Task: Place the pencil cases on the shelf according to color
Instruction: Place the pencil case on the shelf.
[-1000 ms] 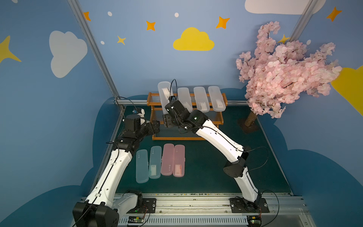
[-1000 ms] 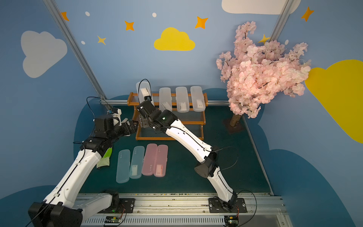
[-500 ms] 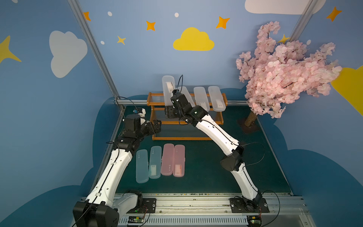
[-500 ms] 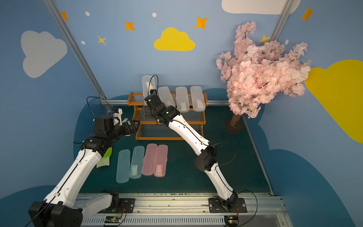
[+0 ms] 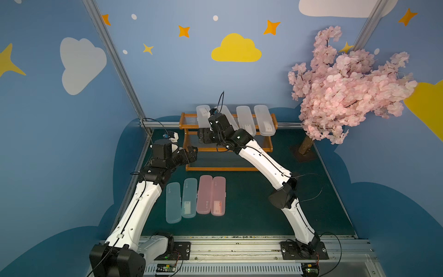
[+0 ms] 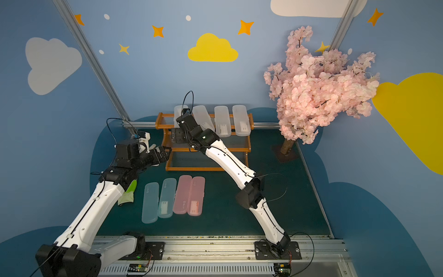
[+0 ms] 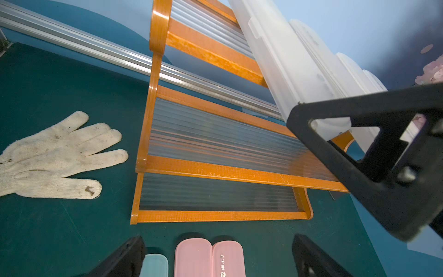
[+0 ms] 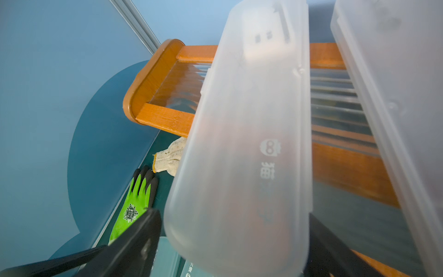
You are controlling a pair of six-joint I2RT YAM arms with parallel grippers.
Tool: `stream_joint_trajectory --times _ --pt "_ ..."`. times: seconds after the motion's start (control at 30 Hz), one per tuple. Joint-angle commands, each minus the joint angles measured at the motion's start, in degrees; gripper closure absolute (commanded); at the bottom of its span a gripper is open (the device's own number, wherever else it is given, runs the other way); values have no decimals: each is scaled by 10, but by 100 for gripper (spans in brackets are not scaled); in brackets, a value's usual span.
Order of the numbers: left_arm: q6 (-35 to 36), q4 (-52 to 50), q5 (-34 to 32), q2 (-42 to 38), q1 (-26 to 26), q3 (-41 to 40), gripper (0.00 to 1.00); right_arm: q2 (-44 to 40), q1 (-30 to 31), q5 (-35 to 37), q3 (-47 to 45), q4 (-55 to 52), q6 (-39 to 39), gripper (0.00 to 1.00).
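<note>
Several frosted white pencil cases lie across the top tier of the shelf (image 5: 215,168) in both top views. The leftmost case (image 5: 202,114) (image 8: 251,144) overhangs the front rail. My right gripper (image 5: 202,138) (image 8: 233,215) stands open around its near end, with a thin gap at one finger. Two light blue cases (image 5: 173,202) (image 5: 189,197) and two pink cases (image 5: 204,194) (image 5: 218,195) lie side by side on the mat before the shelf (image 7: 215,172). My left gripper (image 5: 193,153) (image 7: 218,239) hovers open and empty by the shelf's left end, above the pink cases (image 7: 208,259).
A white knit glove (image 7: 55,156) and a green glove (image 6: 128,191) lie on the mat left of the shelf (image 6: 196,169). A pink blossom tree (image 5: 347,88) stands at the back right, its base (image 5: 304,151) close to the shelf's right end. Blue walls enclose the mat.
My right arm has reached further over the shelf and set the leftmost frosted case down on the top tier. Its jaws have widened off the case. The left arm has barely moved.
</note>
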Motion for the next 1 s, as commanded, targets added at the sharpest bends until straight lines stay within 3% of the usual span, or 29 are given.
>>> stream_joint_trajectory --times 0.0,0.3,0.53,0.73,0.97 --pt "2 10 5 3 -1 -7 0 -6 6 -11 13 17 4 11" --pt "7 10 3 6 -2 -9 0 -63 11 7 -24 2 3 8" --pt "31 16 -25 -7 -23 -18 0 -166 18 -7 -62 -22 -7 5" --pt "69 15 -85 -25 -85 -31 0 -320 29 23 -251 -14 -2 5" --pt "-19 -69 -63 -50 -87 -38 0 -513 45 73 -586 41 50 5"
